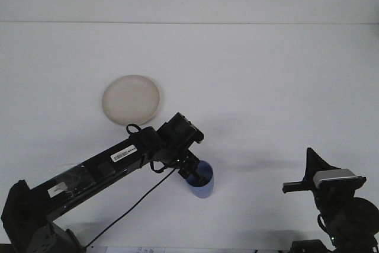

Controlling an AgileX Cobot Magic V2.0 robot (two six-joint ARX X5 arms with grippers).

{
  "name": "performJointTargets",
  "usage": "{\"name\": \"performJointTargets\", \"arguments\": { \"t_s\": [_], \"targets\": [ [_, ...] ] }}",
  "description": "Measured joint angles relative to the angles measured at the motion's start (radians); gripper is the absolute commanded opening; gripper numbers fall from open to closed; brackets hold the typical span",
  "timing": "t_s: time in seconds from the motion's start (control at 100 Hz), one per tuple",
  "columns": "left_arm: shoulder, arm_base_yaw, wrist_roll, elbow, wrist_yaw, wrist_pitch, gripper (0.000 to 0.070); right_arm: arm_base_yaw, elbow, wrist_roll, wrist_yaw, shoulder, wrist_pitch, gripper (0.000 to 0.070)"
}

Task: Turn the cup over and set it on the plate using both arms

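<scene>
Blue round cup under left tool.

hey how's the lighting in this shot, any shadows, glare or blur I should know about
Front view: bright, even light washes out the white table, with no hard glare. A faint soft shadow lies right of the cup. The left gripper is dark against the cup rim, its details lost. The plate looks low in contrast. The right gripper is a near silhouette. No obvious motion blur.

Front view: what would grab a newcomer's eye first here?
The long black left arm reaching diagonally from the lower left, its left gripper at the mouth of the blue cup near the table's front centre. Next, the empty cream plate behind it, and the right gripper parked at the lower right.
</scene>
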Motion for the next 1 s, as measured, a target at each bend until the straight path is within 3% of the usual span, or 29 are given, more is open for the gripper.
{"name": "performJointTargets", "arguments": {
  "t_s": [0.21,0.47,0.72,1.0],
  "targets": [
    [0.0,0.049,0.023,0.134,-0.102,-0.103,0.0005,0.0,0.0,0.002,0.0,0.0,0.0,0.0],
    [0.0,0.294,0.065,0.341,-0.27,-0.131,0.0005,0.0,0.0,0.002,0.0,0.0,0.0,0.0],
    [0.047,0.539,0.076,0.34,-0.299,-0.092,0.0005,0.0,0.0,0.002,0.0,0.0,0.0,0.0],
    [0.164,0.643,0.076,0.338,-0.311,-0.053,0.0006,0.0,0.0,0.017,0.0,0.0,0.0,0.0]
  ]
}}
